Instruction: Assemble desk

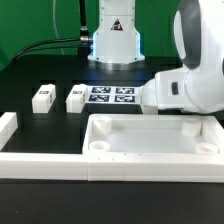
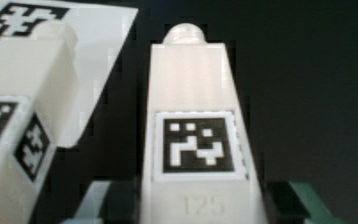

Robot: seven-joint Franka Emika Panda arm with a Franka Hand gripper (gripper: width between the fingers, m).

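Note:
The white tray-like tabletop lies at the front of the table, with round sockets in its corners. Two short white tagged legs lie apart on the black table at the exterior view's left. In the wrist view my gripper straddles a third leg. It is square and white, with a tag and the number 125. The jaws stand against both its sides. Another tagged leg lies close beside it. In the exterior view my arm's white body hides the gripper and these two legs.
The marker board lies behind the tabletop, just beside my wrist. A long white border rail runs along the front left. The robot base and cables stand at the back. A tagged white surface shows past the neighbouring leg.

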